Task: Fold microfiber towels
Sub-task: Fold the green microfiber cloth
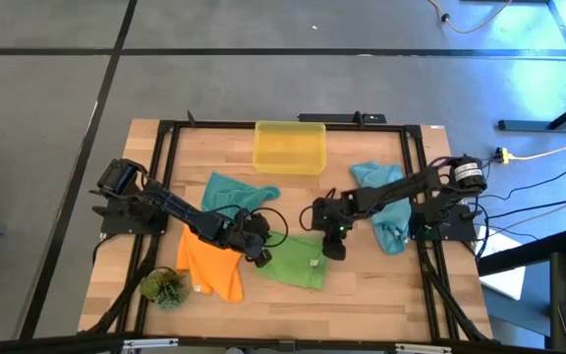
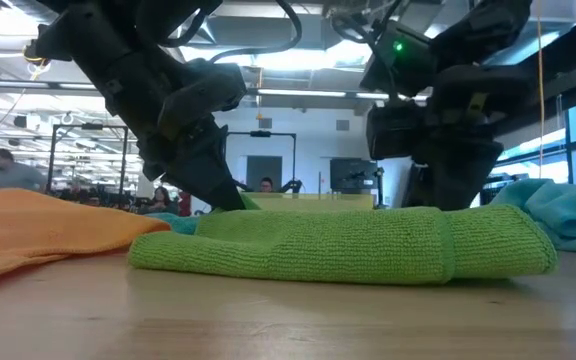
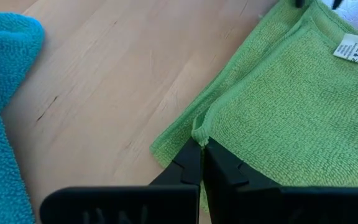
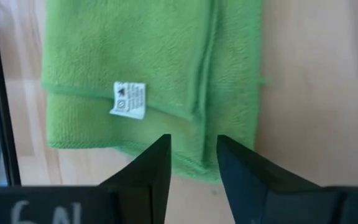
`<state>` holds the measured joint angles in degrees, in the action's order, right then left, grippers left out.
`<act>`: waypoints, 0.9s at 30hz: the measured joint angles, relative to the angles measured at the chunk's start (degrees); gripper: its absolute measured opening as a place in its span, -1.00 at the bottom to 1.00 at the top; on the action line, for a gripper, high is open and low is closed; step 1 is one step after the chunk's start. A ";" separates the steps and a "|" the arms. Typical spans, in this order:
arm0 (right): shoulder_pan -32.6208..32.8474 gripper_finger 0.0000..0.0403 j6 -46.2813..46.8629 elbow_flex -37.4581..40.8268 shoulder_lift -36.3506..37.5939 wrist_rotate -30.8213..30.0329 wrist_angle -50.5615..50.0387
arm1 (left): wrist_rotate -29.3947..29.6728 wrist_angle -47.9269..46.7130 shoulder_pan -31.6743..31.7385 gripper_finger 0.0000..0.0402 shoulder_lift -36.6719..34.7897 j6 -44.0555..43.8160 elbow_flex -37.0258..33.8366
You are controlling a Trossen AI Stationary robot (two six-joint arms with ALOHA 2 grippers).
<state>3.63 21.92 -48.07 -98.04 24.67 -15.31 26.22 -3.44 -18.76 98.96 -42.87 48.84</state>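
Worktop (image 1: 362, 285): pale wood planks inside a black frame. Yellow bin (image 1: 289, 147) at the far middle edge.

Green towel (image 1: 295, 260): lies near the middle of the worktop, toward the near edge, folded over on itself into a flat layered pad. Bright green, short looped pile, stitched hem.

Orange towel (image 1: 210, 264): crumpled, left of the green one, its edge just beside it. One teal towel (image 1: 232, 190) bunched behind the orange, toward the bin. Second teal towel (image 1: 385, 206) draped on the right side, partly under the right arm.

Small plant tuft (image 1: 163, 287) at the near left corner, apart from the cloths.

Left gripper (image 3: 201, 155): at the green towel's left edge, fingers pressed together, with the hem corner pinched at their tips. Right gripper (image 4: 193, 155): above the green towel's right portion, fingers apart with a gap between them, nothing between the pads.

View differences:
- High view gives the layout of all four towels; fold layers do not read there.
- Low view shows the green towel's thickness, a rounded doubled edge, with the orange cloth at left and teal at right.
- Both wrist views show a white care label (image 4: 128, 99) sewn on the green towel.
- Left wrist view alone shows the pinch on the hem.
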 joint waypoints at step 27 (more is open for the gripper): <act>1.62 -0.35 0.51 0.00 0.07 -2.35 -1.83 | 0.01 0.00 -0.01 -1.00 0.02 0.03 0.00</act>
<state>5.24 22.44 -48.07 -97.97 22.31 -17.13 26.23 -3.44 -18.77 98.98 -42.84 48.84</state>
